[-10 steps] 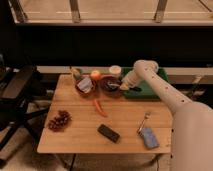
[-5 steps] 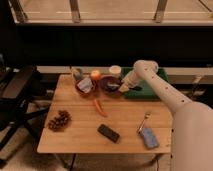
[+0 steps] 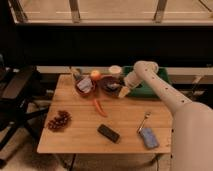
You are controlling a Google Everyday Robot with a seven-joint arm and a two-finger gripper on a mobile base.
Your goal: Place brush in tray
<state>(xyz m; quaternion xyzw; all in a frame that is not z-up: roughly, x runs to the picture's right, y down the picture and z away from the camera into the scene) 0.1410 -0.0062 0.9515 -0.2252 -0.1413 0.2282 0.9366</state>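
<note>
Apparently unfinished: the hand [image 3: 123, 92] hovers at the tray's [image 3: 150, 91] nine o'clock edge, beside the maroon bowl [image 3: 111, 83], fingers spread wide; whether the brush lies inside is hidden.

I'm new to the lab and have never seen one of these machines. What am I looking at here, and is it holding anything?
The big white shape on the right is a robot's single arm, seen by one camera looking down at a wooden table. Its gripper, a two-finger claw, sits at the far side, between a dark maroon bowl and a green tray. I cannot make out anything held in it, and I cannot pick out a brush. Also on the table: a second bowl, an orange fruit, a pale cup, a red chilli, grapes, a black block and a blue pad.
</note>
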